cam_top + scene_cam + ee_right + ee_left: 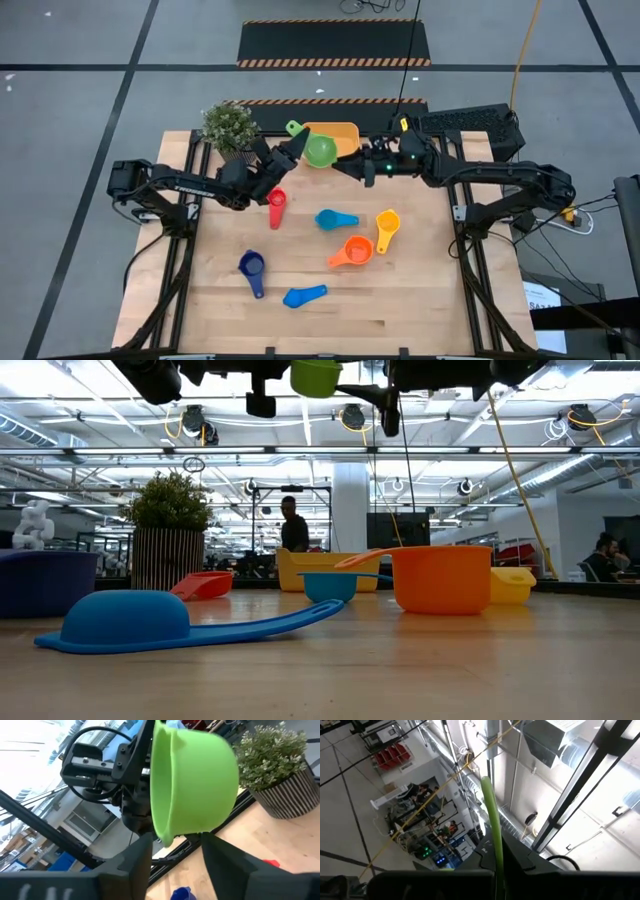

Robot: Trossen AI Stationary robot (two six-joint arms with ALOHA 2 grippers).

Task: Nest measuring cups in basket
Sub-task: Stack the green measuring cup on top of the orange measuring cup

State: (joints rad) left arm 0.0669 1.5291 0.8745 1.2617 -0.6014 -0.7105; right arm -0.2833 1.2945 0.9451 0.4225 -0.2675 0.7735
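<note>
A green measuring cup [320, 150] hangs in the air at the near edge of the orange-yellow basket [343, 131], which stands at the table's far side. My left gripper [288, 148] is shut on the cup's handle. My right gripper [175, 852] reaches in from the right. It is open, with one finger on either side of the bowl's lower rim [166, 839]; I cannot tell whether they touch it. Six other cups lie on the table: red [276, 207], light blue [335, 219], yellow [387, 228], orange [352, 251], dark blue [252, 270] and a second light blue [305, 295]. My left gripper pinches the green cup's flat handle [495, 845] between its two fingers, which slant upward from the table's left. In the wrist view the handle shows edge-on and runs out past the fingertips. The cup is lifted clear of the table, its bowl toward the right arm.
A potted green plant [230, 128] stands at the far left, close behind my left arm. Bare wood lies along the table's near edge [400, 320]. People show in the room beyond the table in the low view.
</note>
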